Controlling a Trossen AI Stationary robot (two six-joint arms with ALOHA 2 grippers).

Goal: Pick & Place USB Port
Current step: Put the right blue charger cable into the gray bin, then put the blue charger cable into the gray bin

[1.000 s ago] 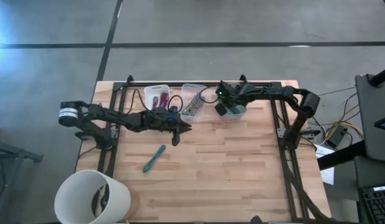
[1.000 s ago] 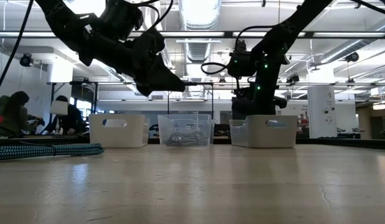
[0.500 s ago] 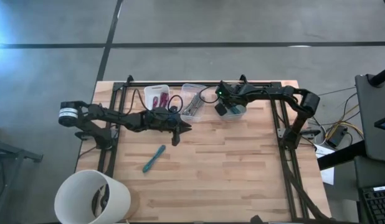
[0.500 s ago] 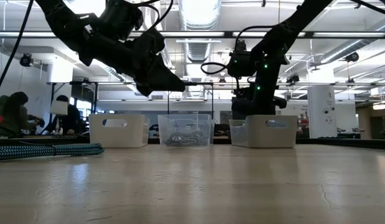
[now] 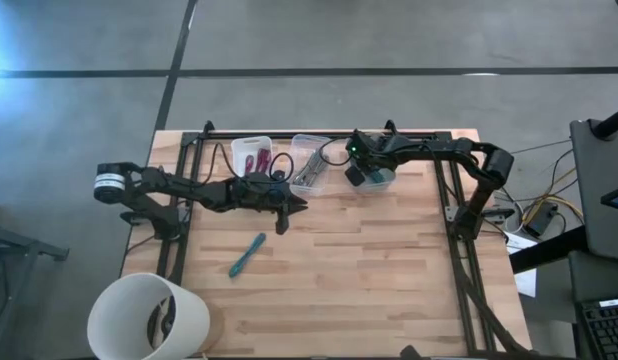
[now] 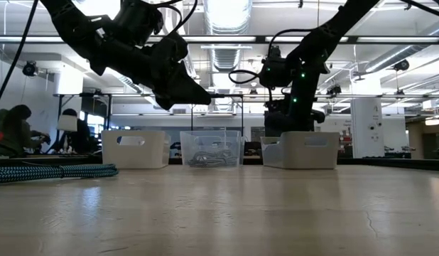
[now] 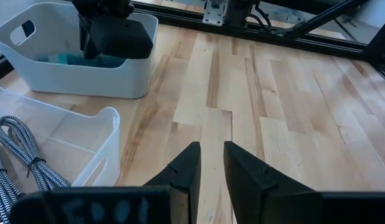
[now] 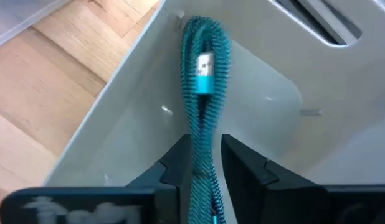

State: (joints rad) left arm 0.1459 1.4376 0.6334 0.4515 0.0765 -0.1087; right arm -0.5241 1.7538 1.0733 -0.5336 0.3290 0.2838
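A teal braided USB cable (image 8: 205,81) is bundled into a loop, its silver plug (image 8: 205,64) showing, inside the right white bin (image 5: 377,180). My right gripper (image 8: 206,163) reaches down into that bin and is opening around the cable. A second teal cable (image 5: 247,255) lies flat on the wood near the table's left side. My left gripper (image 5: 297,204) hovers above the table's middle, in front of the clear bin (image 5: 309,162); it is partly open and holds nothing. My right gripper has the looped teal cable's strands (image 8: 204,140) between its two fingers, coming from above and pointing down into the bin, with the fingers lying across the bundle. The plug end reaches past the fingertips toward the bin's wall. Whether the bundle touches the bin's floor is not visible.
Three bins stand in a row along the far edge: a white one with red cables (image 5: 252,153), the clear one with grey cables, and the right white one. A large white bucket (image 5: 149,318) sits off the near-left corner. Bare wood fills the table's middle and right (image 5: 389,270).
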